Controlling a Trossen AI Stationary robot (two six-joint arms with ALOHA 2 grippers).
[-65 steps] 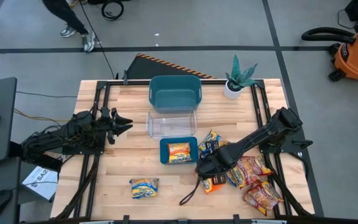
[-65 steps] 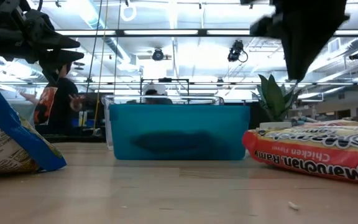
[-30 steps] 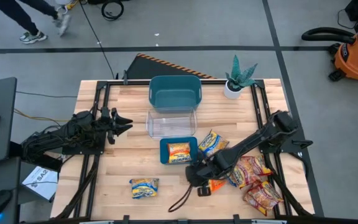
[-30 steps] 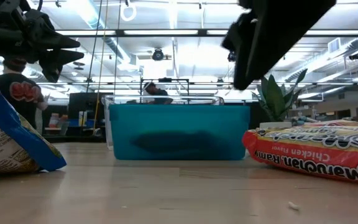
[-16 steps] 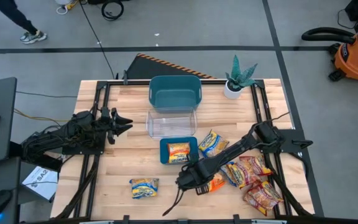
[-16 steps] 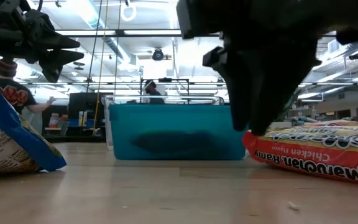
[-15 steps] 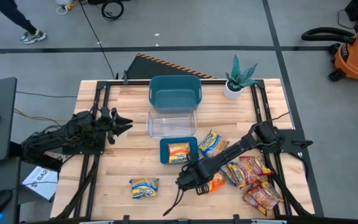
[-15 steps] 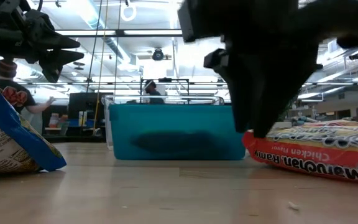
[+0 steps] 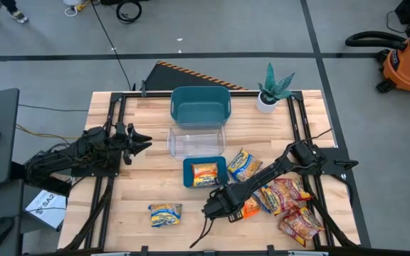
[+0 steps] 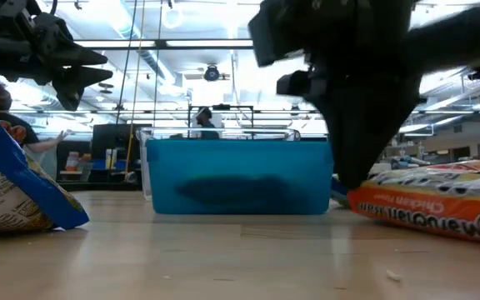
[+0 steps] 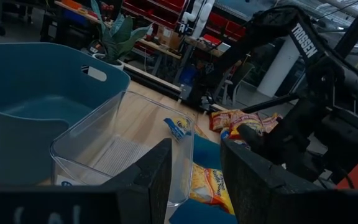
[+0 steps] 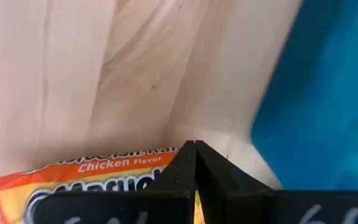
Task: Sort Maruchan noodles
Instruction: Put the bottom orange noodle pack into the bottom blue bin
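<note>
My right gripper (image 9: 228,208) points down at the table's near middle, shut and empty, just over the end of an orange "Chicken Flavor" noodle packet (image 12: 92,183), which also shows in the low view (image 10: 432,208). A small teal bin (image 9: 189,171) beside it holds one orange packet (image 9: 205,173). A yellow-and-blue packet (image 9: 165,213) lies flat near the front edge, another (image 9: 244,163) right of the small bin. More red and orange packets (image 9: 294,206) lie heaped at the right. My left gripper (image 11: 194,180) is open and empty, raised at the table's left (image 9: 142,141). My right gripper has its two fingers closed together, with nothing between them, at the orange packet's end (image 12: 166,163), the one nearest the small teal bin. The fingers come from above, pointing down. The packet lies on the table.
A large teal bin (image 9: 201,107) stands at the far middle, a clear bin (image 9: 196,141) just in front of it. A potted plant (image 9: 270,89) stands at the far right. Bare wood shows at the near left and between the arms.
My right gripper has gone toward the table's left and near edges and down, away from the heap, to the end of the orange packet. In the low view that packet's end has shifted and now sits under the fingertips.
</note>
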